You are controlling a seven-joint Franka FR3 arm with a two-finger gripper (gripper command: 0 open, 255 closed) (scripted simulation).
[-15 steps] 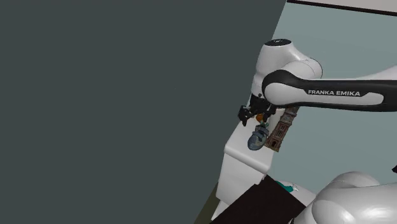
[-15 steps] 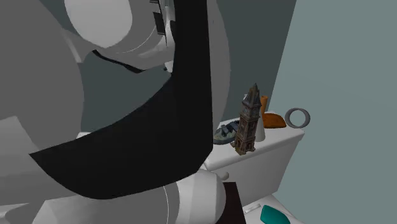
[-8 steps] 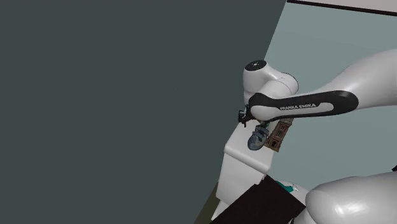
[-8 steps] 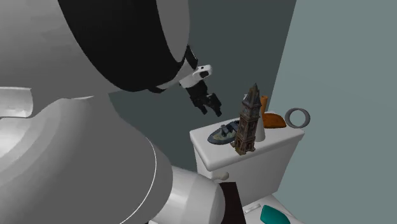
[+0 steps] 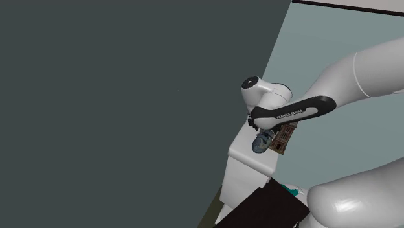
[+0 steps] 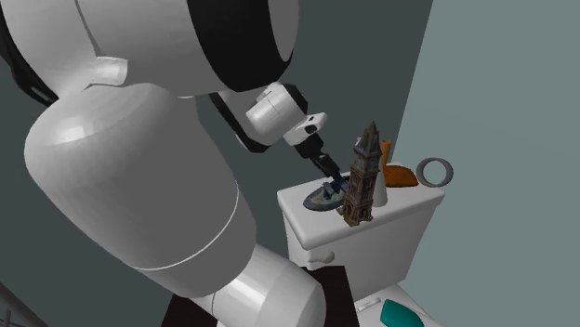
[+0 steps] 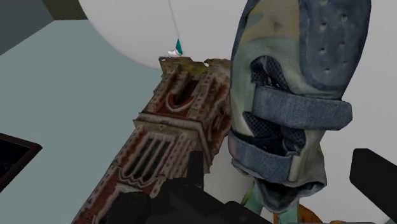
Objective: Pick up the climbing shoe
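The climbing shoe (image 7: 292,108) lies on the white toilet tank lid (image 6: 299,210), just beside the tower model (image 7: 168,143). We judge that a descent drifting toward that side could drive one finger into the tower and topple it. The fingers (image 7: 196,167) stand apart, released, with the shoe between them and not yet touched.

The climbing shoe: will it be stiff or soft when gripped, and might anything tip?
The climbing shoe has an open mouth under two straps, so it will probably squash a little. It lies flat, so rolling seems unlikely. The tall, narrow tower model close beside it looks apt to tip if bumped.
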